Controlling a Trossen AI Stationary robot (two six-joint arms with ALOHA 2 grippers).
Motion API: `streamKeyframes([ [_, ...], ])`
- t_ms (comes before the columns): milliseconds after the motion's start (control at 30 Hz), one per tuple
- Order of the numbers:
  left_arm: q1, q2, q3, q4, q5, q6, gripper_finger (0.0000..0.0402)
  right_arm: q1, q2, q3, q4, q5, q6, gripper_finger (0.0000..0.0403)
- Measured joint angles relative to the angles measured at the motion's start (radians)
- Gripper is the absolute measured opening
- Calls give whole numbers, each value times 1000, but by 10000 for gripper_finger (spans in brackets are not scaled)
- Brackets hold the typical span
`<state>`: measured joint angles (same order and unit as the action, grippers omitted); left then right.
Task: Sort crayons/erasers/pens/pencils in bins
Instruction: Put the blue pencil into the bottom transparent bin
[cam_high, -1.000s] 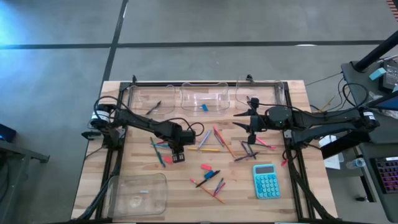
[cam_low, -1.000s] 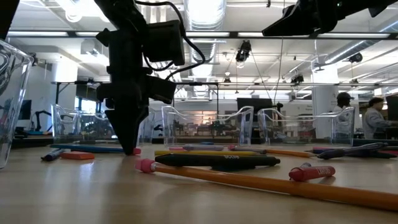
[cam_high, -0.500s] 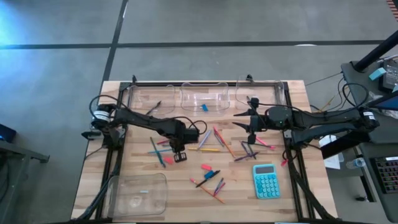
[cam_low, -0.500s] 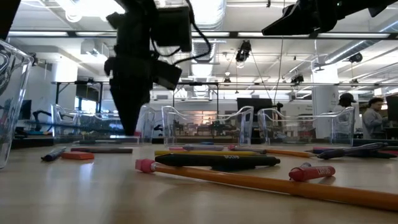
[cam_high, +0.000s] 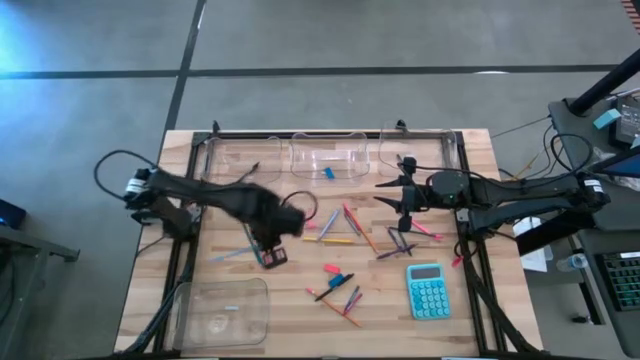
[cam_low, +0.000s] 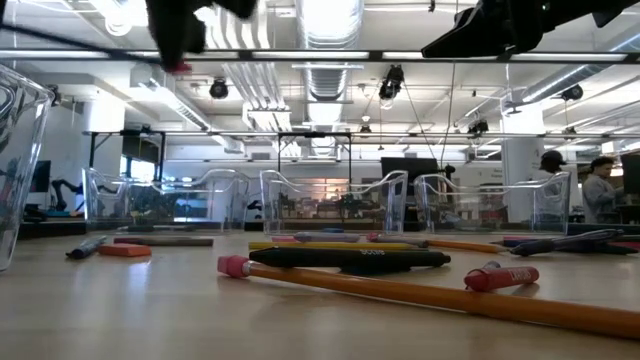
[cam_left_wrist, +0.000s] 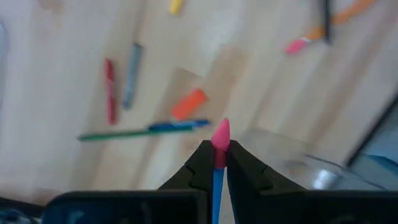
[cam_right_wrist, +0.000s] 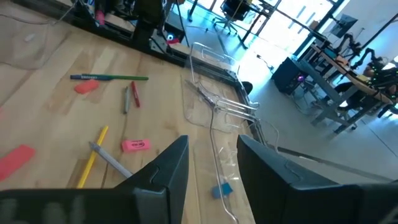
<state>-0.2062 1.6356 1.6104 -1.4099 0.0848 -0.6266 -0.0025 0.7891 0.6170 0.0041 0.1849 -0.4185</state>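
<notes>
My left gripper (cam_high: 272, 252) is above the table's left middle, shut on a blue pencil (cam_left_wrist: 217, 180) with a pink end. In the low view that pink end (cam_low: 178, 67) shows below the dark fingers at the top, and the shaft reaches left to the picture's edge. My right gripper (cam_high: 405, 200) hangs open and empty above the table near the far right bin (cam_high: 415, 148); it also shows in its wrist view (cam_right_wrist: 211, 168). Pencils, pens, crayons and pink erasers (cam_high: 340, 235) lie loose on the table's middle. A blue eraser (cam_high: 328, 173) lies in the middle far bin (cam_high: 328, 155). My left gripper pinches the blue pencil between its two fingers (cam_left_wrist: 200, 163), just behind the pink end (cam_left_wrist: 221, 134), which sticks out past the fingertips. The shaft sticks out sideways from the fingers toward the table's left. The pencil is lifted clear of the table.
A third far bin (cam_high: 240, 160) holds a dark pen. A fourth clear bin (cam_high: 222, 310) stands at the near left corner. A teal calculator (cam_high: 428, 290) lies at the near right. An orange pencil and a black pen (cam_low: 350, 260) lie close to the low camera.
My left gripper has risen from the table with the blue pencil, almost out of the low view's top, and has gone a little toward the table's left edge. The pencil is lifted clear. My right arm has kept still.
</notes>
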Motion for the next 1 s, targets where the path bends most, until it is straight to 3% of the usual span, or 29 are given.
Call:
streamKeyframes([
  [233,-219,-19,-16,5,22,-272,7,0,0,0,0,0,8,128],
  [433,-318,14,-66,96,92,-415,7,0,0,0,20,0,36,128],
  [867,-404,44,-389,511,163,-504,18,0,0,0,-10,0,95,128],
  [1000,-404,39,-439,631,161,-517,18,0,0,0,-10,0,114,128],
])
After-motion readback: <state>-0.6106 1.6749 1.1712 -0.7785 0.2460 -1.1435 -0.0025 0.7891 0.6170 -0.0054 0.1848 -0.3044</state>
